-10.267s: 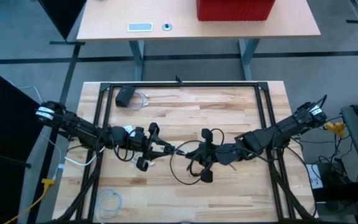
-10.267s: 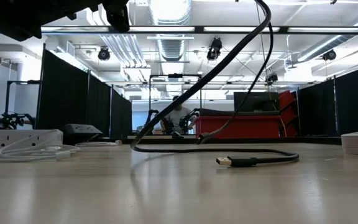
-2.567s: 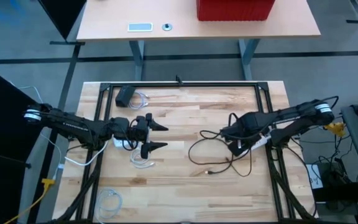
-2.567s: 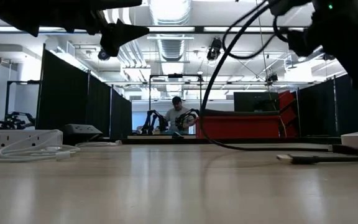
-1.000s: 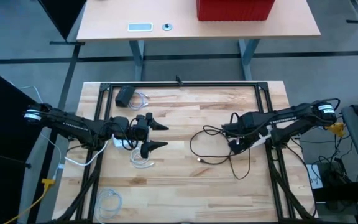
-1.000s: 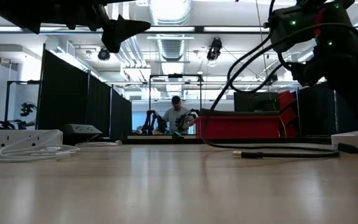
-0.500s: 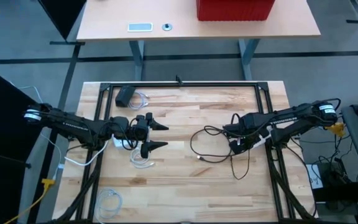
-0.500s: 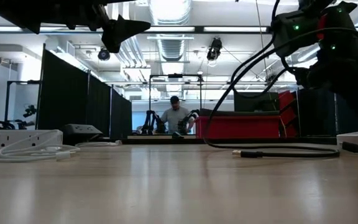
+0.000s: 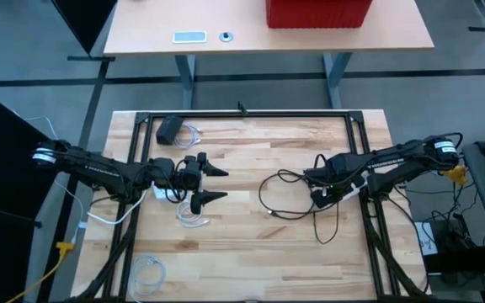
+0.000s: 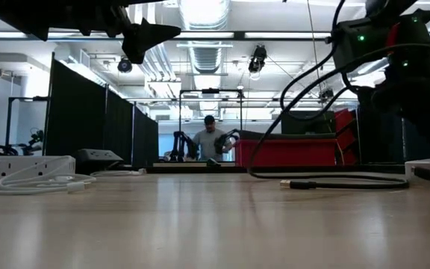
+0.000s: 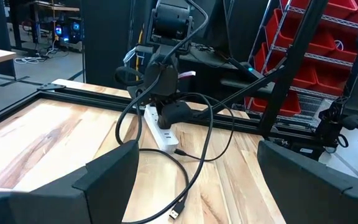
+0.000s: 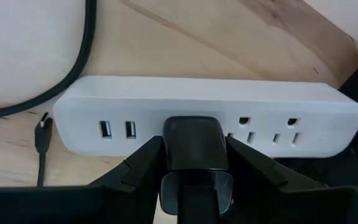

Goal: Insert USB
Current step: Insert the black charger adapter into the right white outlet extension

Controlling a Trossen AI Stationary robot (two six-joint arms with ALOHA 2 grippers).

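Right hand [image 12: 194, 163] clamping black plug [image 12: 193, 149] against white power strip [image 12: 291, 102], left hand [image 9: 211, 183] spread wide.

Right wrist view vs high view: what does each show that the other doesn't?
Only the right wrist view shows the white power strip's face: two USB ports, outlet slots, and the black plug that the right gripper holds against it. Only the high view shows the left gripper open over the wooden table. Both show the strip, cable and table.
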